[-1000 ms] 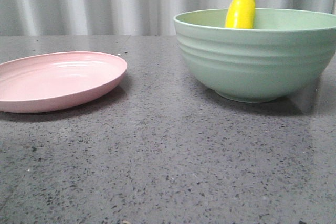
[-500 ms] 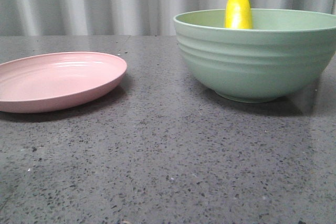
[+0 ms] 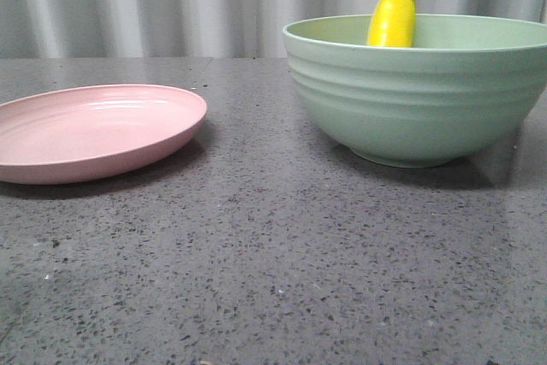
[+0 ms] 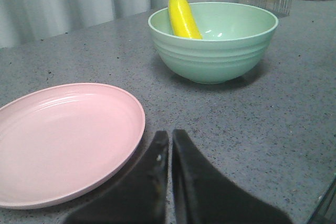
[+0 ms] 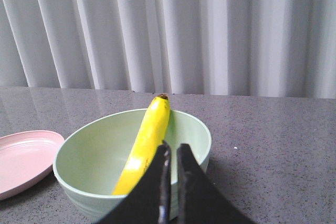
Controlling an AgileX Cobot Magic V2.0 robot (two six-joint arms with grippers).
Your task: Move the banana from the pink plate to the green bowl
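From the front, the banana [image 3: 392, 16] stands propped inside the green bowl [image 3: 419, 96], its dark tip poking above the rim, while the pink plate [image 3: 94, 130] lies bare well to the left on the grey table [image 3: 282, 262]; neither arm shows here. Leaning so steeply, the banana looks liable to slide or tip if the bowl is knocked. In the left wrist view, the left gripper [image 4: 170, 141] sits low just beside the plate's near edge with its fingers pressed together and nothing between them; a careless sweep from there could clip the plate's rim and shove it. In the right wrist view, the right gripper [image 5: 172, 153] hangs above the bowl's near rim, fingers closed to a thin slit and empty, with the banana resting just beyond them against the inner wall. The risk I judge greatest is this arm dropping or swinging as it retreats, striking the rim or the banana and levering it out.
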